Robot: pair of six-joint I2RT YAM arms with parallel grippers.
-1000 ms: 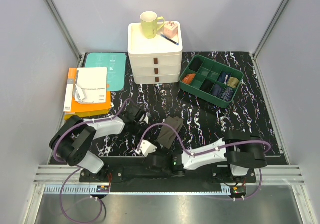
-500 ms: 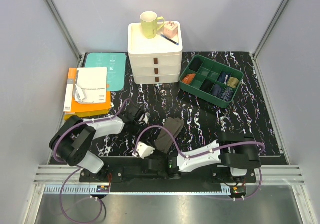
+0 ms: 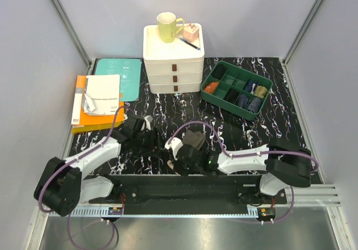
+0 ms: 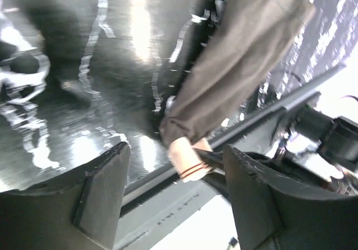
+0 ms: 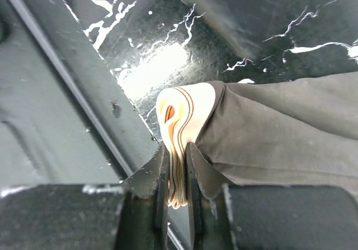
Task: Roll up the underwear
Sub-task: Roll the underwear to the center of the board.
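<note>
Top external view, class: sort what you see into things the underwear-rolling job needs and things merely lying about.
Job in hand: olive-brown underwear; right gripper, clamped on its waistband; left gripper, open.
Lying about: drawer unit; mug; green tray; books.

Left arm (image 3: 96,154): white shell, black joints.
Right arm (image 3: 246,159): same colours.
Cables (image 3: 196,123): purple loops.
Left gripper (image 4: 176,152): dark grey, wedge-shaped, scuffed.

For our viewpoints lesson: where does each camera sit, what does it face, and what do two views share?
Top external: above, behind the bases, looking down on the table; both arms, left gripper and right gripper show.
Left wrist: on the left arm, facing the underwear past its open gripper.
Right wrist: facing its gripper shut on the waistband.
Shared: both wrist views show that waistband.
</note>
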